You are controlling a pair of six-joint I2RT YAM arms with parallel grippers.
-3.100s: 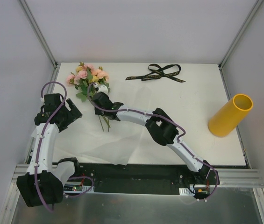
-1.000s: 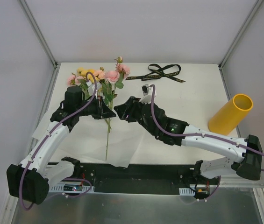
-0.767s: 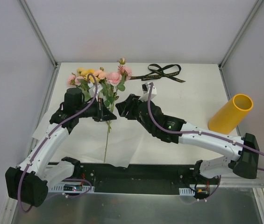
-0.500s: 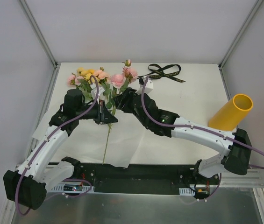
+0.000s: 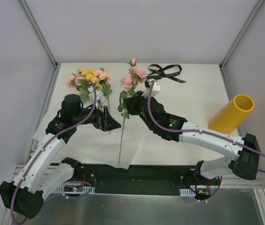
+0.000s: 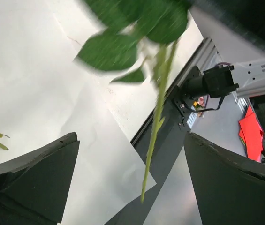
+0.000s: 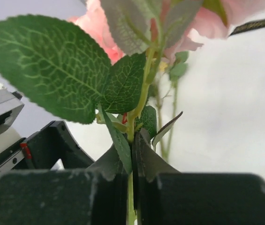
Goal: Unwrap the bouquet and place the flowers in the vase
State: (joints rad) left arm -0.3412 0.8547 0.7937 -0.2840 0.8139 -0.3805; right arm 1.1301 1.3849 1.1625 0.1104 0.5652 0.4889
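White table [image 5: 198, 105]; right fingers [image 7: 105, 169] clamp upright pink flower stem [image 5: 121, 140]; left fingers [image 6: 41, 176] spread wide, empty.

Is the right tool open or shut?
Shut: the right tool clamps the flower stem; its wrist view shows no gap.

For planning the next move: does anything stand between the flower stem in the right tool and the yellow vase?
Nothing visible does. Only bare table lies between the flower stem in the right tool and the vase; the black ribbon sits farther back.
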